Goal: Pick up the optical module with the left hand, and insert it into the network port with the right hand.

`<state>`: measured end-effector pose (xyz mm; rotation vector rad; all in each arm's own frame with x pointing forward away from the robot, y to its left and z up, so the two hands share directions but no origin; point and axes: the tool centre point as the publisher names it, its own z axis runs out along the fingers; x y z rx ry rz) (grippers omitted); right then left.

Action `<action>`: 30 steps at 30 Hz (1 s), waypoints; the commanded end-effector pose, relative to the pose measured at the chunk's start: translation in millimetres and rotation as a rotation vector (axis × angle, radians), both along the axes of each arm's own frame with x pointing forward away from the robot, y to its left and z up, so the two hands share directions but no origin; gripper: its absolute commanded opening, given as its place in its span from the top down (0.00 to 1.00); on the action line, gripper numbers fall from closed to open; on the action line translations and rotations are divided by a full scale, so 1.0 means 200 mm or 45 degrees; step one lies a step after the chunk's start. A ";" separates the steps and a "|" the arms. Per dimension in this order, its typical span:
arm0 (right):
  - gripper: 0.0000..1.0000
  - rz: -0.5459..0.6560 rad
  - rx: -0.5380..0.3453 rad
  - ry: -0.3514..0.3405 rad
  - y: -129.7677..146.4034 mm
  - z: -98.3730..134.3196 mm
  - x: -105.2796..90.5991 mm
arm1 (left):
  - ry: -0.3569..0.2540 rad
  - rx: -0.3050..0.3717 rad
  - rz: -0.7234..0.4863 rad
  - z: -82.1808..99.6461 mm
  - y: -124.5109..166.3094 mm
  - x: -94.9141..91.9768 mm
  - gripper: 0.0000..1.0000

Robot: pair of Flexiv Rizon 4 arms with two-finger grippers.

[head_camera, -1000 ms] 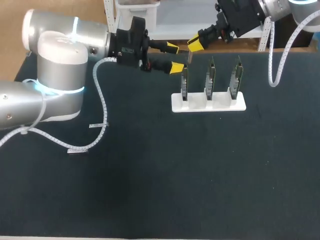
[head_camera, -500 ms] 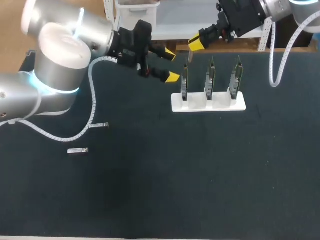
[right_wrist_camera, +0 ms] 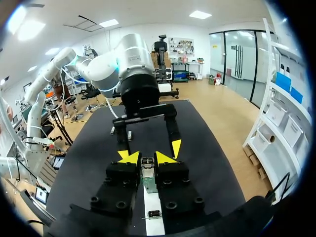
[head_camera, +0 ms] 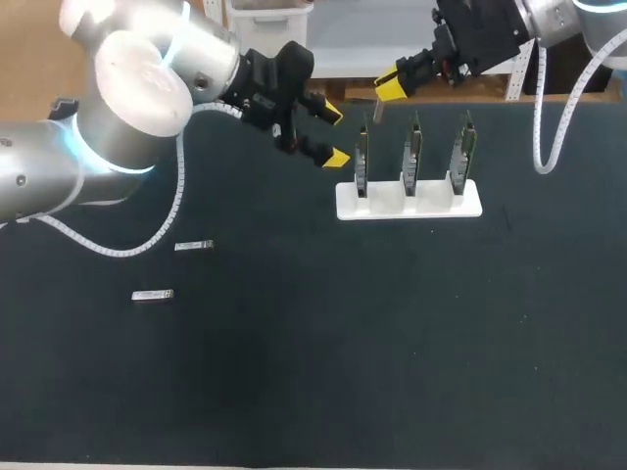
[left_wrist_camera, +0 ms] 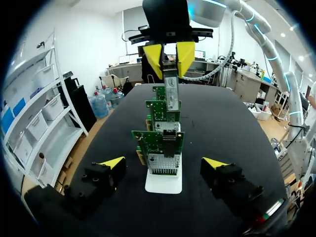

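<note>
My right gripper [head_camera: 390, 90] hangs above the leftmost of three upright green network cards [head_camera: 361, 157] on a white stand [head_camera: 409, 205]. It is shut on a slim silver optical module [head_camera: 376, 110] that points down at that card. In the right wrist view the module [right_wrist_camera: 146, 163] sits between the yellow tips of the right gripper [right_wrist_camera: 146, 157], over the card [right_wrist_camera: 150, 185]. My left gripper [head_camera: 333, 135] stands open and empty just left of the stand. The left wrist view shows the left gripper [left_wrist_camera: 164, 163] facing the row of cards [left_wrist_camera: 159, 143], with the module [left_wrist_camera: 170, 91] above them.
Two spare silver modules lie on the black table at the left, one [head_camera: 193, 245] nearer the stand and one [head_camera: 153, 295] closer to me. In the right wrist view these spare modules [right_wrist_camera: 129, 134] lie beyond my left arm [right_wrist_camera: 133, 69].
My left arm has swung up and back, and its open gripper now tilts down a little lower by the stand. The right gripper with the module has shifted slightly right.
</note>
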<state>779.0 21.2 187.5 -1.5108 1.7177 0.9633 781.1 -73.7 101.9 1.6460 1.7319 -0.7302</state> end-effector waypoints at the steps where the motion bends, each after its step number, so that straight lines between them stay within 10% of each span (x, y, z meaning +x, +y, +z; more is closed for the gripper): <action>1: 1.00 -0.008 0.005 -0.005 -0.01 0.00 -0.01 | 0.020 0.034 -0.014 -0.01 0.00 0.01 0.00; 30: 1.00 -0.001 -0.006 -0.010 0.01 0.00 -0.01 | 0.028 0.144 -0.042 -0.10 0.01 -0.02 0.00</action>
